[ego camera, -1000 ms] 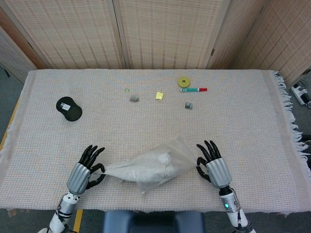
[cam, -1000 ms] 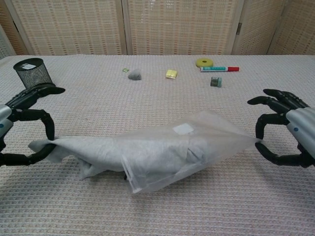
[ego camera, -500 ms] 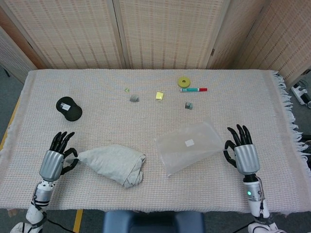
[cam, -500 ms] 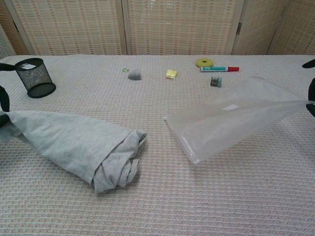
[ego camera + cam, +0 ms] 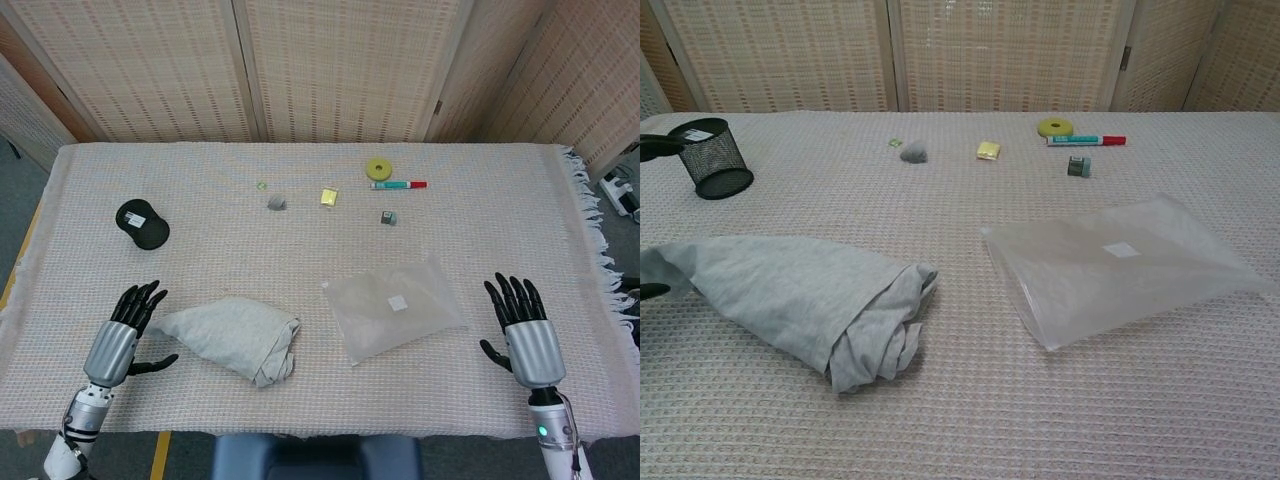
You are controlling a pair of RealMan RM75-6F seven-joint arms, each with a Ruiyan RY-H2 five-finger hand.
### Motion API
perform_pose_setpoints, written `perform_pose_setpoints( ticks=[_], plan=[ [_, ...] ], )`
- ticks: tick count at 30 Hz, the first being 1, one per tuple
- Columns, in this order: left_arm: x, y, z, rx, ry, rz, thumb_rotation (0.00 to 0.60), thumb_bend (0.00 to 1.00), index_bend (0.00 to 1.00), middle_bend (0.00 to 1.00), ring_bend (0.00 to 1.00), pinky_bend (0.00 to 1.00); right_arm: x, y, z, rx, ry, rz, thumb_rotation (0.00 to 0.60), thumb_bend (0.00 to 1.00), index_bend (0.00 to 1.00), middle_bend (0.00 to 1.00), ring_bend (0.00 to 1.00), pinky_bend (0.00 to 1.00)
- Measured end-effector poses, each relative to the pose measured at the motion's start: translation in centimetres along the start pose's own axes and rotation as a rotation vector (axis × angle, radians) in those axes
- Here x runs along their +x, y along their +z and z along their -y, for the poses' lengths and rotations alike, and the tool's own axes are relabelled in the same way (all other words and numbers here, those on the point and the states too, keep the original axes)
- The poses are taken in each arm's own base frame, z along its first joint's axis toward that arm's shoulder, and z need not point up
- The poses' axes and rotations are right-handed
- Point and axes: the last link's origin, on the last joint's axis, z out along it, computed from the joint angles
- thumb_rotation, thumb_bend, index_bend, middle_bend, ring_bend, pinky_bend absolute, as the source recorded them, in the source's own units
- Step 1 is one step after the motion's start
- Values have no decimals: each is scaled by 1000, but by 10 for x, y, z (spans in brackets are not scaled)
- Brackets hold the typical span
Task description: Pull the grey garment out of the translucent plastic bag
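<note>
The grey garment (image 5: pixel 235 338) (image 5: pixel 810 295) lies crumpled on the table cloth at the front left, fully outside the bag. The translucent plastic bag (image 5: pixel 395 307) (image 5: pixel 1120 270) lies flat and empty to its right, a small white label on top. My left hand (image 5: pixel 125 331) hovers just left of the garment with fingers spread, holding nothing. My right hand (image 5: pixel 525 335) sits right of the bag, a small gap away, fingers spread and empty. In the chest view only dark fingertips (image 5: pixel 652 148) of the left hand show at the left edge.
A black mesh cup (image 5: pixel 142 223) (image 5: pixel 708 158) stands at the left. At the back lie a yellow tape roll (image 5: pixel 378 168), a teal and red marker (image 5: pixel 398 185), a yellow block (image 5: pixel 329 197), a grey lump (image 5: pixel 277 203) and a small dark block (image 5: pixel 388 217).
Both hands pulled apart, drawing the garment left out of the bag. Then each hand let go and drew back, and the bag settled flat.
</note>
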Motion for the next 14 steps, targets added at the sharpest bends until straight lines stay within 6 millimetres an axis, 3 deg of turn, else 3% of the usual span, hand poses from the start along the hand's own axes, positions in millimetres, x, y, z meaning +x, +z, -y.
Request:
perform_pose_setpoints(
  ticks=[7,11,14],
  plan=[
    [44,-26,0,115,156,132,535,110,164,0,0,0,47,-34,-15,-76,-77,14,600,111,0,0,0,0],
    [77,-47,-4,187,264,118,531,116,200,0,0,0,45,-35,-22,-117,-98,35,600,113,0,0,0,0],
    [87,-63,5,254,280,92,535,128,216,0,0,0,41,-35,-25,-131,-113,60,600,117,0,0,0,0]
  ],
)
